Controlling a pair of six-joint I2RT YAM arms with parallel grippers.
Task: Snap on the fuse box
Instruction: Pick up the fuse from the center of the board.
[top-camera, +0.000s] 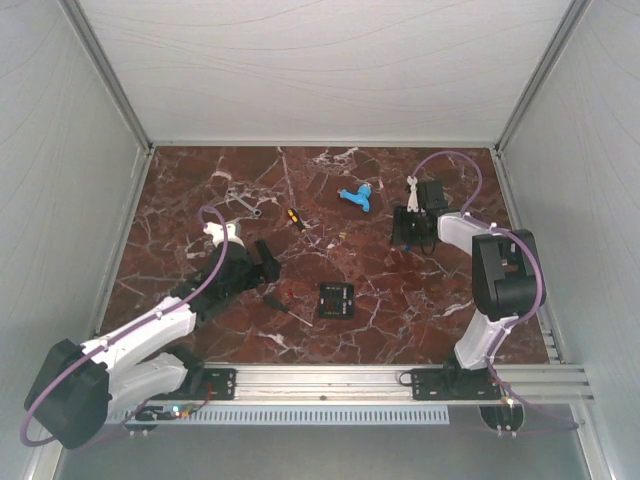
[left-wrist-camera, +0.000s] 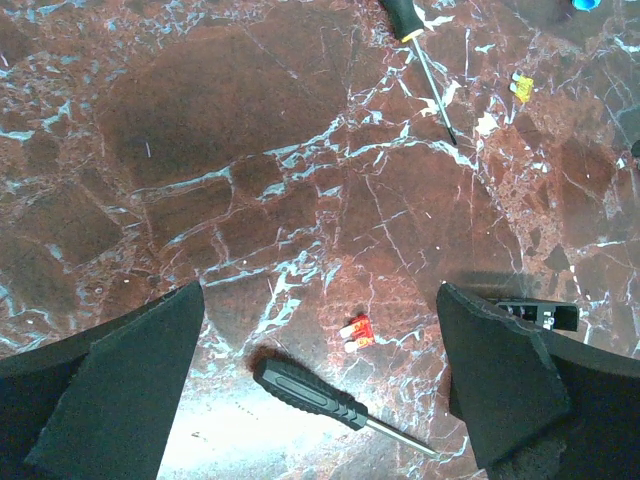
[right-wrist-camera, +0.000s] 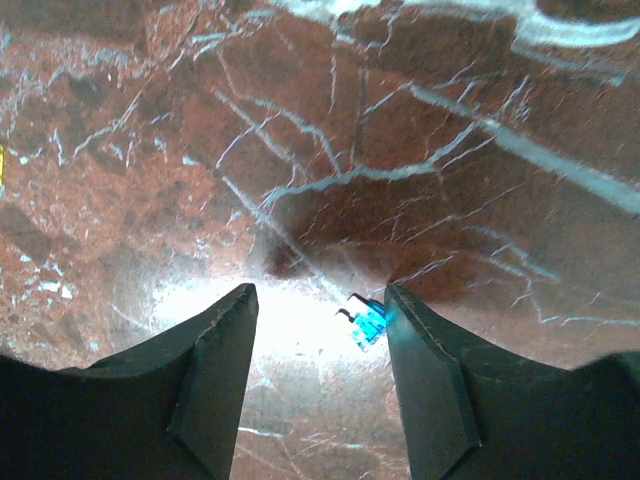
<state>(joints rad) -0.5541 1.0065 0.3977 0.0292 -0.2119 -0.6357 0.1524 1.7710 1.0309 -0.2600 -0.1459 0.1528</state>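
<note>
The fuse box lies flat on the table, near the front and about in the middle, between the two arms. Nothing touches it. From above it is just a small black square, and I cannot tell if its clear cover is on it or where that cover is. Just to its left lie a thin black screwdriver and a tiny red fuse, close to each other but apart. The left gripper hangs over that spot. Its fingers are spread as wide as they go and hold nothing, and one corner of the box peeks out past one finger. Farther back are a second screwdriver with a yellow end, a wrench and a light-blue piece. The right gripper is low over the far right side, well away from the box. Its fingers are about half apart with nothing squeezed between them. A little blue fuse sits on the table in the gap, right next to one finger. I think the job is mostly not done yet. No gripper has the box, small fuses lie loose, and the snap is yet to come.
</note>
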